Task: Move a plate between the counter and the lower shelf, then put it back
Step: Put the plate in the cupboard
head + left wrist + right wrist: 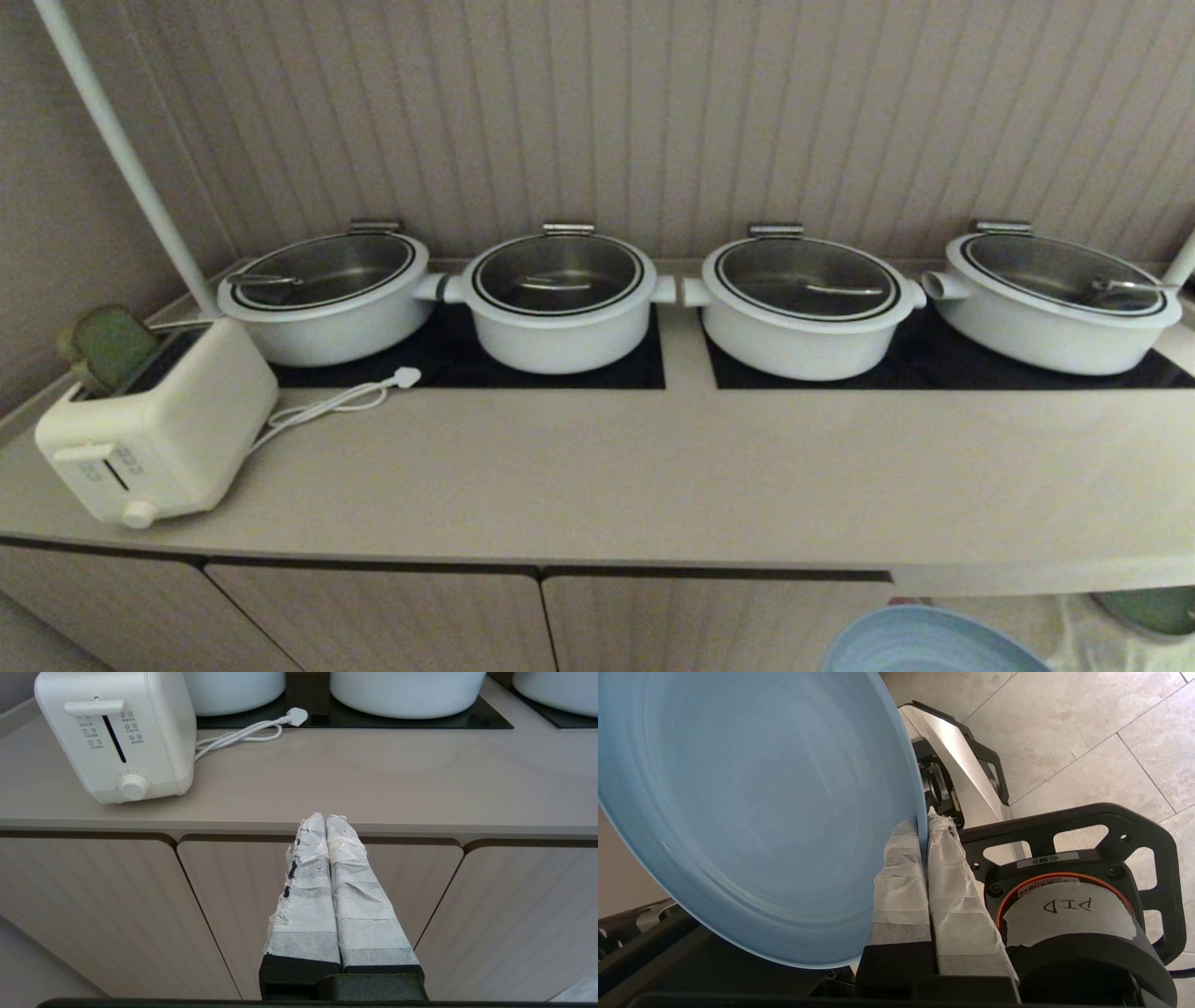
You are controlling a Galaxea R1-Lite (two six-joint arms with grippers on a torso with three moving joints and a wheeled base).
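Taped fingers (901, 868) of the right tool (923, 820) pinch the rim of the blue plate (752, 807), holding it tilted on edge above the robot's base (1083, 896) and the tiled floor (1064, 732). From the head, only the plate's upper arc (924, 639) shows, below the front edge of the desk (597, 485) and in front of the lower shelf (1046, 625), where a green plate (1153, 611) lies on white cloth. On the desk stand four lidded white pots (560, 299) on black hob panels (467, 359), with a toaster (154, 434) and its cord (345, 401) at the left. The left tool (325, 817) hangs with fingers pressed together, empty, before the closed cabinet doors (117, 905).
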